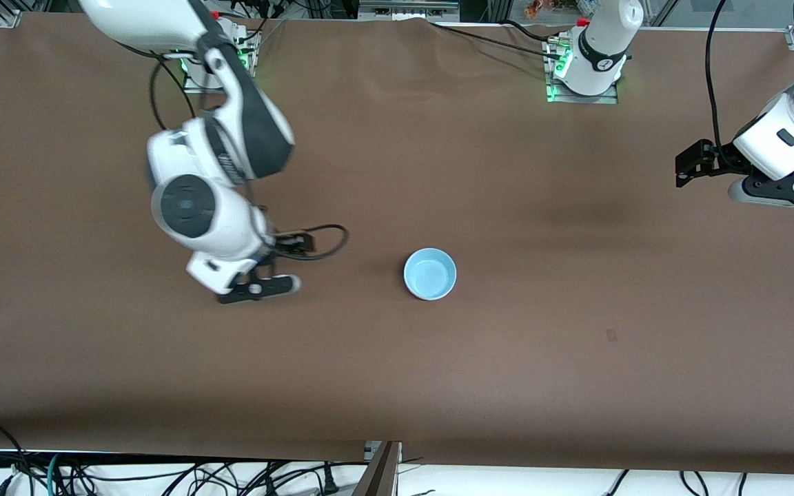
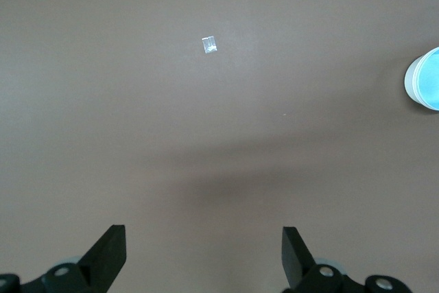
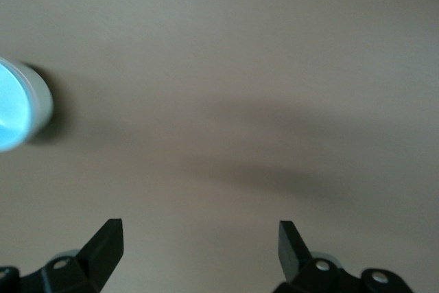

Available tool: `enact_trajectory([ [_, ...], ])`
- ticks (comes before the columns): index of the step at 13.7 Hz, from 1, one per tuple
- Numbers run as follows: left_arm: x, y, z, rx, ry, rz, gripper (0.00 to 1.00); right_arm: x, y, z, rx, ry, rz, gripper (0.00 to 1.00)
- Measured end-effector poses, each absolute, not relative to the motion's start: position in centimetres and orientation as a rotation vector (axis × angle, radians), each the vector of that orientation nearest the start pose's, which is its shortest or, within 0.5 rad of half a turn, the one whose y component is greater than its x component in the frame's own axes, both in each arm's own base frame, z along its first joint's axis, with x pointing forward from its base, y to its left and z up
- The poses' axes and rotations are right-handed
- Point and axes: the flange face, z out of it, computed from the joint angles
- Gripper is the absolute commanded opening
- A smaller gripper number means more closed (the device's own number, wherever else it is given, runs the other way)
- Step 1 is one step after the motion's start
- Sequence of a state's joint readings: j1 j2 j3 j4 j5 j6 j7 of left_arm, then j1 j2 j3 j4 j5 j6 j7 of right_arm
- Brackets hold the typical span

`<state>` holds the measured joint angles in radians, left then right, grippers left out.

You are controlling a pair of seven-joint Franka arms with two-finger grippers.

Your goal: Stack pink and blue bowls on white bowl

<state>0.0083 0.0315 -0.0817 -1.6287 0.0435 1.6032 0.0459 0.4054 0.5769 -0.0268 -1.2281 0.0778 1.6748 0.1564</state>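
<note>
A lone blue bowl [image 1: 430, 274] sits mid-table; any bowls nested beneath cannot be told. Right gripper [image 1: 259, 288] hovers beside it, fingers spread, empty; left gripper [image 1: 779, 194], likewise spread, waits well apart.

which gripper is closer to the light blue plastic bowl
Right. The right gripper is open beside the light blue plastic bowl; the left gripper waits open at the left arm's end of the table.

Glossy white arm casings with dark grey joint caps, looping black cables, green-lit bases; matte black right claw [image 1: 259, 288] and left claw [image 1: 783, 191], silver screws at finger mounts.
</note>
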Motion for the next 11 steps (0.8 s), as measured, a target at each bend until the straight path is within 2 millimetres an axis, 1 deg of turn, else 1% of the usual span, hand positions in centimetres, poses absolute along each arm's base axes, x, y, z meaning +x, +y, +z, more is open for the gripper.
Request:
enact_trajectory([
  [3,56.3,-3.6,58.2,-3.093,0.189,0.087,1.00,65.8,18.9,46.7,-3.095,-0.361,0.298,1.00],
  [5,56.3,-3.6,58.2,-3.093,0.189,0.087,1.00,65.3,14.1,49.6,-3.117,-0.330,0.320,1.00],
  [6,56.3,-3.6,58.2,-3.093,0.189,0.087,1.00,64.6,12.5,51.4,-3.127,-0.309,0.328,1.00],
  [8,56.3,-3.6,58.2,-3.093,0.189,0.088,1.00,62.8,10.5,55.3,-3.137,-0.271,0.315,1.00],
  [9,56.3,-3.6,58.2,-3.093,0.189,0.088,1.00,61.9,9.4,56.7,-3.147,-0.251,0.308,1.00],
  [11,56.3,-3.6,58.2,-3.093,0.189,0.088,1.00,60.3,7.0,58.0,-3.186,-0.206,0.324,1.00],
])
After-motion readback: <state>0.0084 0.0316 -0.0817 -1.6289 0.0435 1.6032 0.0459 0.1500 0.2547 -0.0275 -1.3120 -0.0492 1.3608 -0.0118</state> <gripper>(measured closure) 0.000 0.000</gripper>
